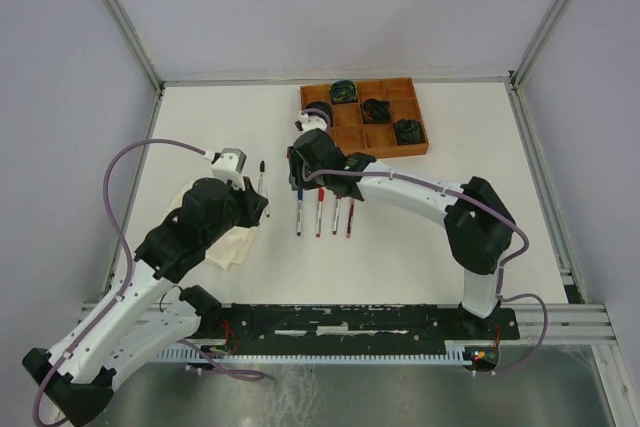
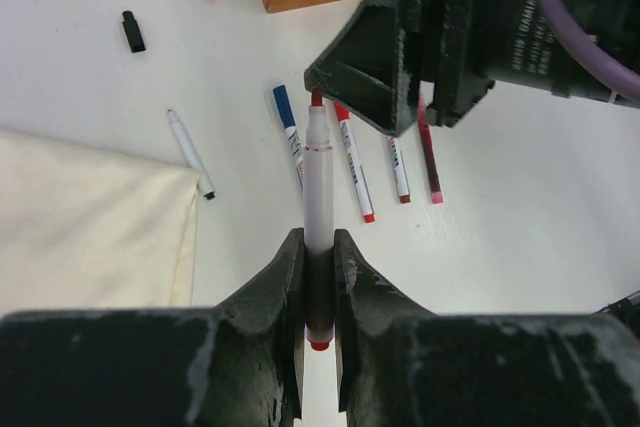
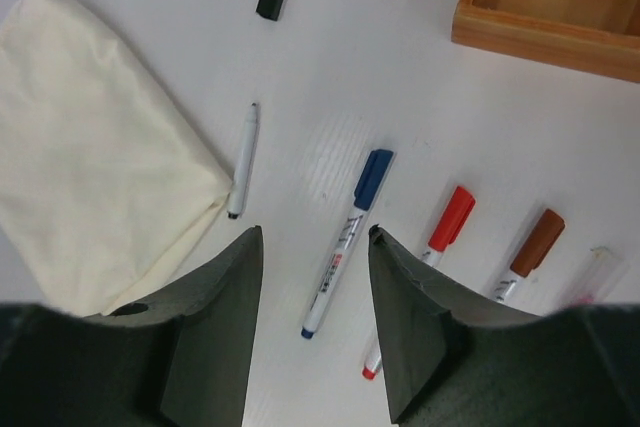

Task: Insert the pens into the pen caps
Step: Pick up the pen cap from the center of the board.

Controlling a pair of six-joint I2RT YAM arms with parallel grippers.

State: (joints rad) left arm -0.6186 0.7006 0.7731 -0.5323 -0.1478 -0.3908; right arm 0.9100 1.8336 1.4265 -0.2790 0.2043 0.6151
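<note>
Robot lab test cell, white table (image 1: 400, 267), pale panel walls (image 1: 330, 7), aluminium frame posts (image 1: 118, 15), black mounting rail (image 1: 350, 319)

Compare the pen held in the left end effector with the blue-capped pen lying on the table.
The held pen is clamped in the left end effector, off the table; the blue-capped pen lies loose on it. The held pen's reddish tip is bare; the blue-capped pen wears its cap. The held pen's end plug is red; the blue-capped pen's is blue. Both have white barrels.

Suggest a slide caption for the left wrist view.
Left tool clamps an uncapped white-barrelled red marker pen, other pens lying on the white table beyond.
</note>
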